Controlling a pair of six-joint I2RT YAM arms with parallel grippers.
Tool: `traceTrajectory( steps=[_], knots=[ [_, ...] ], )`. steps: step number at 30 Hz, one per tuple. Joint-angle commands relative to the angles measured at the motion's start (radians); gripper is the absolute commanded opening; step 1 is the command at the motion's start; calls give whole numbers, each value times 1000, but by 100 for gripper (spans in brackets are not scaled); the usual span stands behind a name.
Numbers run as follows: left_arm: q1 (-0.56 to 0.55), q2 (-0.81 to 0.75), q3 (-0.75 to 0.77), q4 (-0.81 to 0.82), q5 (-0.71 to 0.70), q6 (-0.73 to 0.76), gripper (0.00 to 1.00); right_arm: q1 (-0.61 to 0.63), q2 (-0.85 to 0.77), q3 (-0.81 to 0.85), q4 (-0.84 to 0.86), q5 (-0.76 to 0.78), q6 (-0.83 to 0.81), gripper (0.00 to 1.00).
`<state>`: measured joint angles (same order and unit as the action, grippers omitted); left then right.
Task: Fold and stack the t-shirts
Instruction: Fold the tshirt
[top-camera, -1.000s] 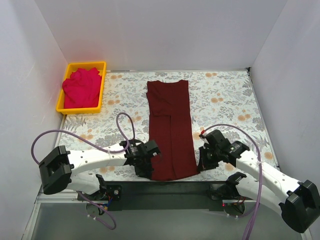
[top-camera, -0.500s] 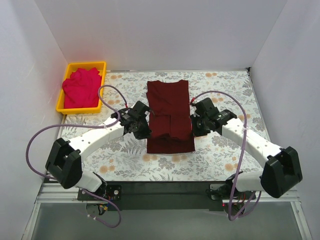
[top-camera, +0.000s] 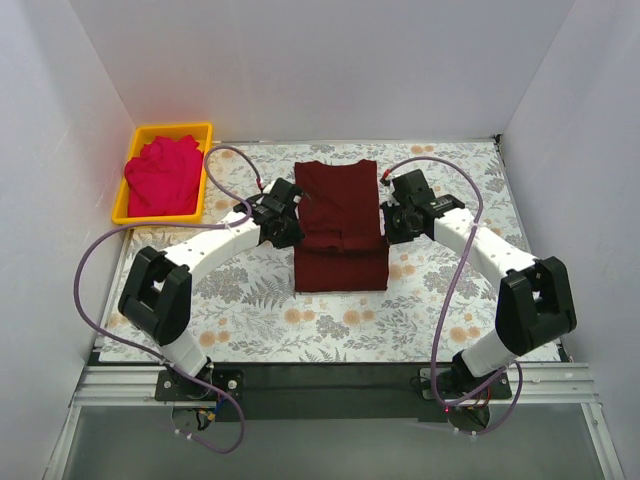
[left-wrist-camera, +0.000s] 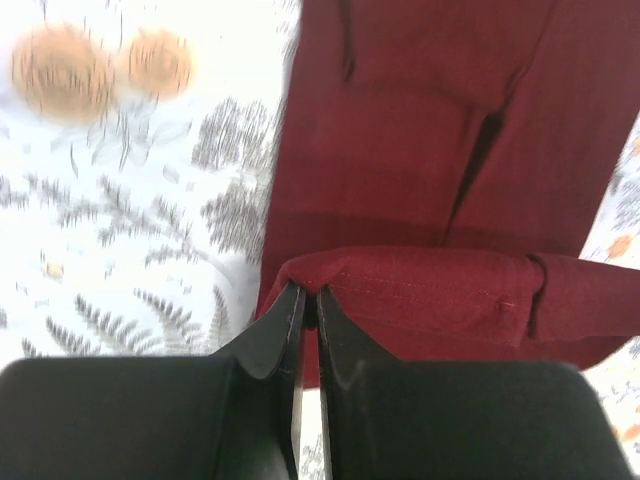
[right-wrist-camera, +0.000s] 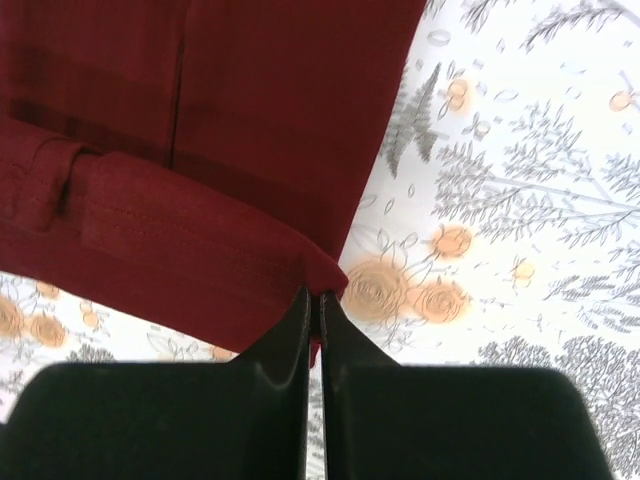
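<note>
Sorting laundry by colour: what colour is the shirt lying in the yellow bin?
It is a bright pinkish-red t-shirt, seen best in the top external view.

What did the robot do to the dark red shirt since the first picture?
The left claw and right claw, both shut on the maroon shirt's near corners, carried its hem away from the robot toward the collar, folding it in half. Nothing was let go. The collar end, the pink shirt and the bin stayed put.
</note>
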<state>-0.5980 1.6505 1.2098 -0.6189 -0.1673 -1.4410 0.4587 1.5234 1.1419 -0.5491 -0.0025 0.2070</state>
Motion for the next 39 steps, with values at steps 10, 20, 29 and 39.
traceTrajectory(
  steps=[10, 20, 29, 39],
  knots=[
    [47, 147, 140, 87, -80, 102, 0, -55, 133, 125, 123, -37, -69, 1],
    [72, 252, 149, 165, -90, 120, 0, -94, 230, 102, 224, -44, -89, 1],
    [72, 250, 125, 223, -83, 140, 0, -104, 261, 84, 273, -44, -101, 1],
    [73, 290, 116, 246, -106, 145, 0, -106, 300, 81, 282, -5, -118, 1]
  ],
)
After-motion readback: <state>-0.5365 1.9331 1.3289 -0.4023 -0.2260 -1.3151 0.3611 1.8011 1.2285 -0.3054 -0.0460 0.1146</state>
